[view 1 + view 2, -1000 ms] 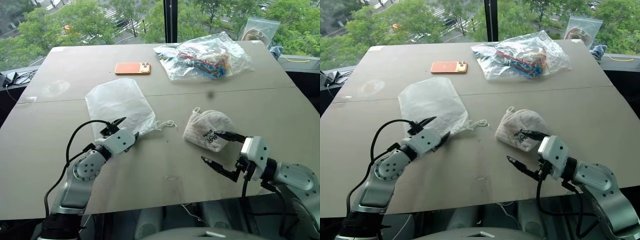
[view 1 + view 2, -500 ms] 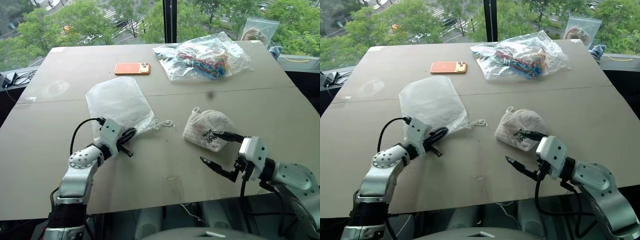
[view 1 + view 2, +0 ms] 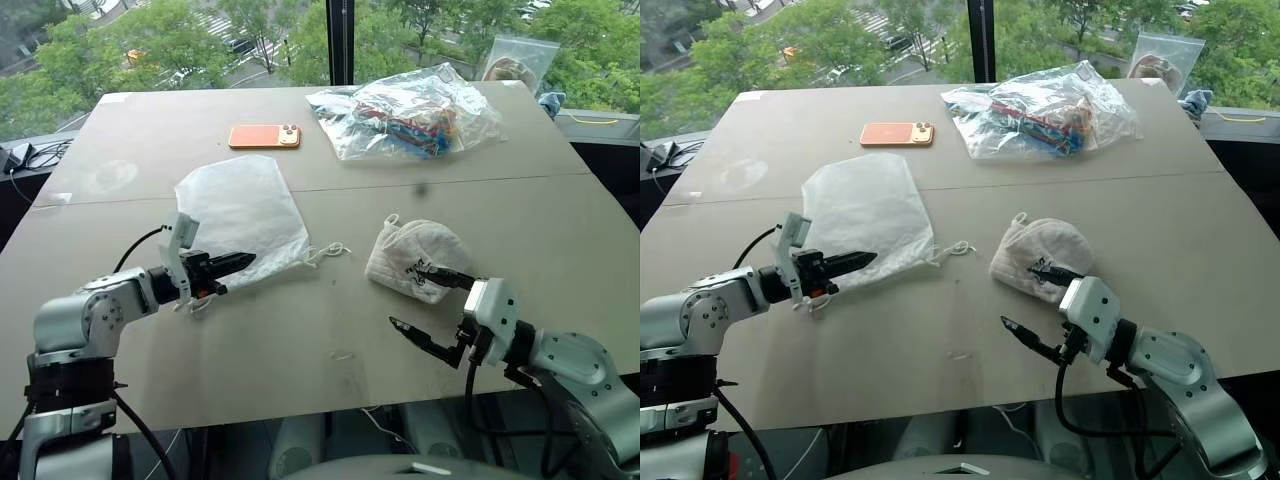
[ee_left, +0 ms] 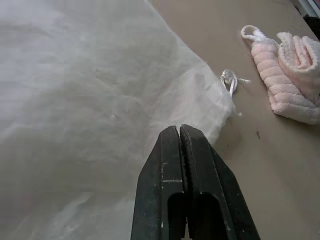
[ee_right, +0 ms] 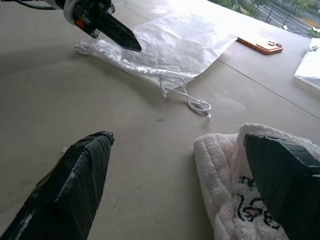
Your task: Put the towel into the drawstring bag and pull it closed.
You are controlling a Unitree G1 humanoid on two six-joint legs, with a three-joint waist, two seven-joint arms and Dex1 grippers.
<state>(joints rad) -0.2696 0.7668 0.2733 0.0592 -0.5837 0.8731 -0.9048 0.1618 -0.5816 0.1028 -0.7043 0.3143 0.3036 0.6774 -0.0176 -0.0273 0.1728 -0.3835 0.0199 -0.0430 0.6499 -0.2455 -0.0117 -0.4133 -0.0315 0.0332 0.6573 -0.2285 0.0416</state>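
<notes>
The drawstring bag [image 3: 240,205] lies flat left of the table's middle, its gathered mouth along the near edge with white cord [image 3: 330,250] at both ends. The cream towel [image 3: 415,255] sits as a folded bundle right of the middle, dark logo facing me. My left gripper [image 3: 245,258] is shut and points right, its tips over the bag's near edge [image 4: 200,105]; nothing shows pinched between them. My right gripper [image 3: 408,295] is open just in front of the towel, one finger [image 5: 285,180] at the towel's near side, the other finger [image 5: 75,185] over bare table.
An orange phone [image 3: 265,136] lies at the back left of centre. A clear plastic bag of colourful items [image 3: 410,115] is at the back right, with another clear pouch [image 3: 515,60] behind it. A seam crosses the table [image 3: 480,185].
My left gripper went from open to shut, rolled over, and its arm swung out to the left. Its fingers now point right along the bag's near edge. The right gripper stayed put.
</notes>
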